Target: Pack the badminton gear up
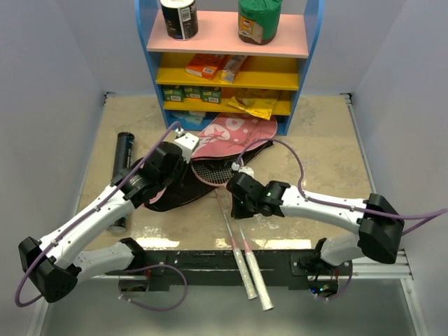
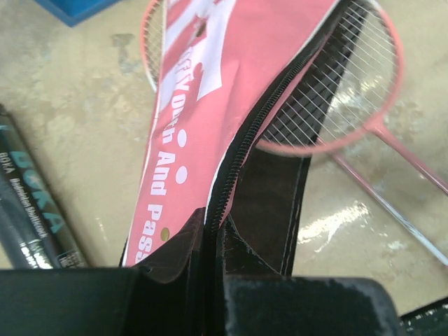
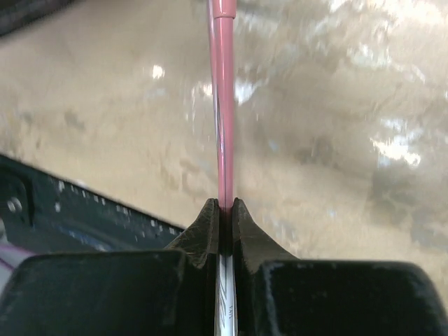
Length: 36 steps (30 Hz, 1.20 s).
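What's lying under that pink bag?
A racket head, with a pink frame and white strings, shows past both edges of the pink bag. Its middle is covered. Whether a second head lies there too is hidden.

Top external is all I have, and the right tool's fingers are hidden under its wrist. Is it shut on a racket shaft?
Observer: Yes. The right wrist view shows the right tool shut on the thin pink racket shaft.
Operator: Left tool?
Observer: The left tool pinches the black edge of the large pink racket-shaped bag with white lettering.
Operator: Zipper?
Observer: The zipper is open there; a pink-framed racket head lies partly under the pink flap.
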Tool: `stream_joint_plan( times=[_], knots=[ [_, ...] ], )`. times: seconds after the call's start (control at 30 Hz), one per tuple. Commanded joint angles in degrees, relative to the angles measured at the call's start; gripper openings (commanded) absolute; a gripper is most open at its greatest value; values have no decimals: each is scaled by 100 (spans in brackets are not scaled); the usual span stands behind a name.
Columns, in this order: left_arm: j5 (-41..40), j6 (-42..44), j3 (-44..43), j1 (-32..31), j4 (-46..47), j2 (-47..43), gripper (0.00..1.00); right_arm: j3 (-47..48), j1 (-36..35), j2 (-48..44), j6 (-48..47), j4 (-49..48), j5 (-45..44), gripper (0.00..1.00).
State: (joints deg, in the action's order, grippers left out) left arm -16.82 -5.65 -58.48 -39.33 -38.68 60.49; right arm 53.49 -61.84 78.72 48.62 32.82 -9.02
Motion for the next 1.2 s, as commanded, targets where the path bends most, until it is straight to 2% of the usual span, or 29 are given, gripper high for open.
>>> stream_joint_plan(
  times=[0.0,0.37,0.53,0.73,0.87,1.07,1.1,1.17],
  knots=[
    [381,-393,266,-311,281,-186,0,285,523,284,296,-978,-267,0],
    [662,-1043,618,-777,150,-810,0,65,805,802,1843,-1251,-1366,0],
    [540,-1421,636,-1181,53,-811,0,30,1077,1128,2002,-1698,-1585,0],
    [188,-1983,776,-1788,18,-696,0,56,1736,1392,1405,-2357,-1481,0],
    [188,-2273,978,-2156,106,-679,0,73,2272,1506,485,-2965,-999,0],
    [-181,-2827,1084,-2929,202,-398,0,328,2458,1752,-220,-3132,-760,0],
    [-225,-2958,1084,-3018,229,-337,0,320,2458,1744,-230,-3132,-690,4],
    [-304,-3047,1076,-3220,325,-143,0,284,2458,1630,-265,-3106,-558,19]
  ],
)
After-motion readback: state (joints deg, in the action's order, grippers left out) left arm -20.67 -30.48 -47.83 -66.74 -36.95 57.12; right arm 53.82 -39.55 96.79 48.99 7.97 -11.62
